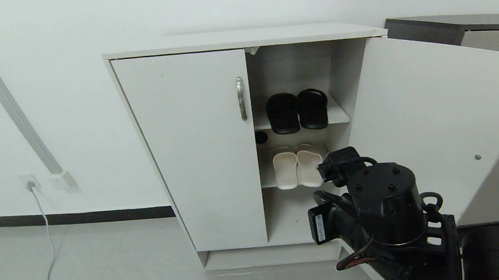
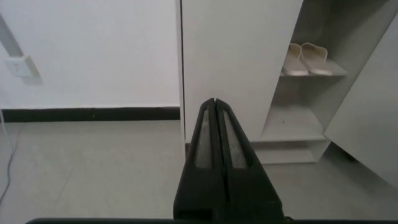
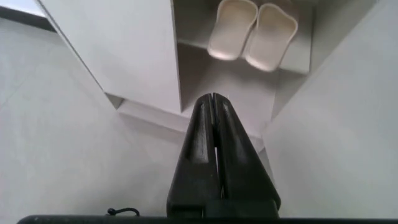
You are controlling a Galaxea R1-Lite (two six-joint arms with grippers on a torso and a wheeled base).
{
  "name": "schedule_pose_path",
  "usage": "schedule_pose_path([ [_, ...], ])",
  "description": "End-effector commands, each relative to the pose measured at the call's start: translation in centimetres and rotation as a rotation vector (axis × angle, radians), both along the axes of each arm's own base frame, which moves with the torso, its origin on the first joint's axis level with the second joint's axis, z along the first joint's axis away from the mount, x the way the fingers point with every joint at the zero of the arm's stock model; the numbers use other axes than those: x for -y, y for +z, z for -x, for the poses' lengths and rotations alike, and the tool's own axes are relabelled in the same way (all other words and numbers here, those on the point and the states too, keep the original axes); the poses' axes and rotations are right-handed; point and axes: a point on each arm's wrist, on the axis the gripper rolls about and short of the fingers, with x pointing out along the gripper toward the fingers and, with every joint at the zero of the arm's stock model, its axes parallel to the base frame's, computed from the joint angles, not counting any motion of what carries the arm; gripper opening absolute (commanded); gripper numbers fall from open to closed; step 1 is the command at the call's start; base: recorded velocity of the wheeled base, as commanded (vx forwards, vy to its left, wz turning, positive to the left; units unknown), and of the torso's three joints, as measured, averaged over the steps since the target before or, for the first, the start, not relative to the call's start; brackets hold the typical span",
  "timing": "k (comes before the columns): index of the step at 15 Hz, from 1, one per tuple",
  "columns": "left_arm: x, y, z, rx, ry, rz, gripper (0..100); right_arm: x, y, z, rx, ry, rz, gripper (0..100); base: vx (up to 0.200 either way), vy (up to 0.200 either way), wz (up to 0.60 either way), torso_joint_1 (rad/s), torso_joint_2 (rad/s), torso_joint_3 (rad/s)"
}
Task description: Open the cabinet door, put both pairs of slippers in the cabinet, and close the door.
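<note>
Two doors front the white cabinet (image 1: 242, 37), which stands on a pale grey floor (image 1: 109, 264) against a white wall (image 1: 52, 83). The right door (image 1: 428, 123) is swung wide open. The left door (image 1: 189, 153) is shut. Inside the open half there are shelves. The right arm (image 1: 381, 210) is black and sits low in front of the open half, close to the open door. The black slippers (image 1: 297, 111) lie side by side on the top shelf and touch each other. The white slippers (image 1: 297, 166) lie side by side on the shelf just below, and they touch each other too. Both pairs are all the way inside the cabinet. The right gripper (image 3: 213, 102) hangs above the floor just in front of the bottom of the cabinet, below the white slippers and apart from them. Its fingers are pressed together and hold nothing. The left gripper (image 2: 214, 106) is out in front of the shut left door, above the floor and well apart from the cabinet. Its fingers are pressed together too, with nothing between them. A silver handle (image 1: 241, 99) stands upright on the edge of the left door, next to the open half. A small dark round thing (image 1: 261, 137) sits under the top shelf, and I cannot tell what it is. A wall socket (image 1: 27, 181) is low on the wall, well to the left of the cabinet, and a grey cable (image 1: 48, 246) hangs from it down to the floor.
</note>
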Motion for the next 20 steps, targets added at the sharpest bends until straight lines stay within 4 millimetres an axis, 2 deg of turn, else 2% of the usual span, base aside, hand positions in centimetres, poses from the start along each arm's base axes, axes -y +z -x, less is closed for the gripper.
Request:
schedule_pose_path([
  [1,0.0,-0.02,-0.02,-0.002,0.0,-0.001,0,-0.09,-0.34,-0.15,-0.006,-0.002,0.009,0,-0.2,0.0,0.0,0.002,0.0,0.002],
  [2,0.0,-0.02,-0.02,-0.002,0.0,-0.001,0,-0.09,-0.34,-0.15,-0.006,-0.002,0.009,0,-0.2,0.0,0.0,0.002,0.0,0.002],
  [20,0.0,-0.02,-0.02,-0.002,0.0,-0.001,0,0.08,-0.13,-0.05,0.003,-0.005,0.017,0,0.0,0.0,0.0,0.0,0.0,0.0],
])
